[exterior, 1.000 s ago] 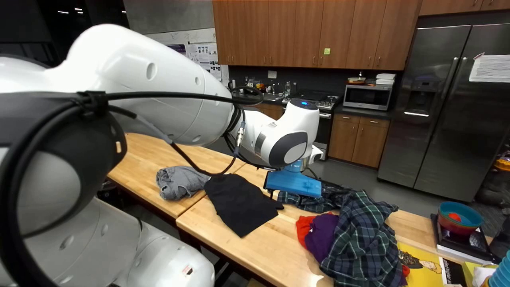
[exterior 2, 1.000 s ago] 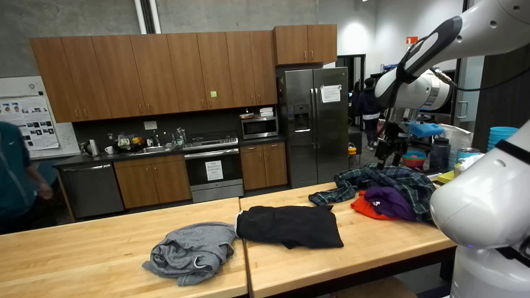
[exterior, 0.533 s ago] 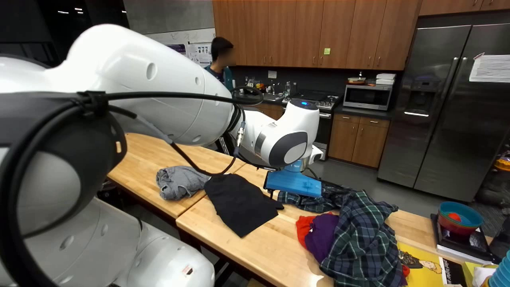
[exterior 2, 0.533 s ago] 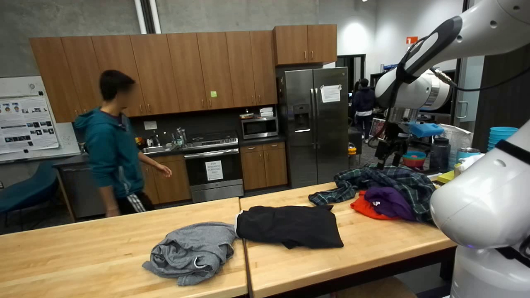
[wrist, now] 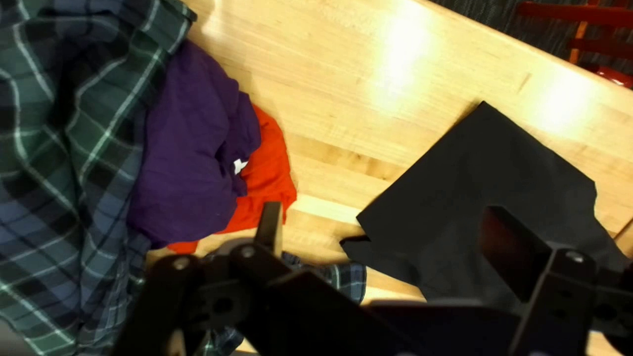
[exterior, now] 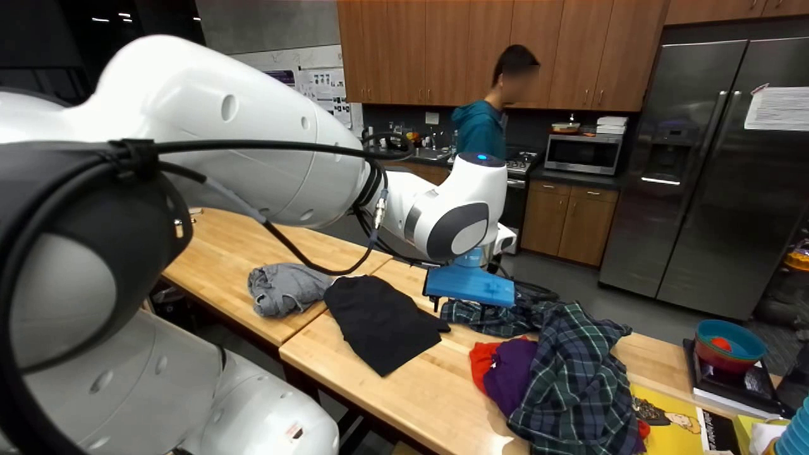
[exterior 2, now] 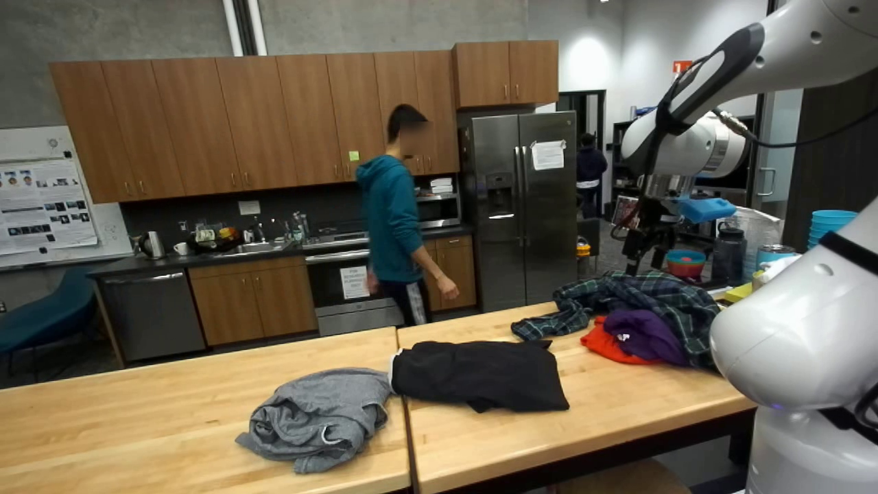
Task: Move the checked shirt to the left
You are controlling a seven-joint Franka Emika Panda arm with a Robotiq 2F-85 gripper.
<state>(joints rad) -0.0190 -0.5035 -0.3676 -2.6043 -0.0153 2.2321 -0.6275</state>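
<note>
One checked shirt point(exterior: 578, 373) lies on the table point(exterior: 442, 392), touching the purple cloth point(wrist: 190, 143). The gripper point(wrist: 383, 220) hangs near it, fingers point(wrist: 514, 252) wide apart. Getting hold seems the step now; next, go down and pinch the shirt

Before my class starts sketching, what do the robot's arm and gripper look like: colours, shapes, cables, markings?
The arm is glossy white and rounded, with dark panels and oval dimples. Black cables run along it, with a silver connector; a blue light shows atop the wrist. The gripper is black, with two blocky fingers and a blue piece above it.
</note>
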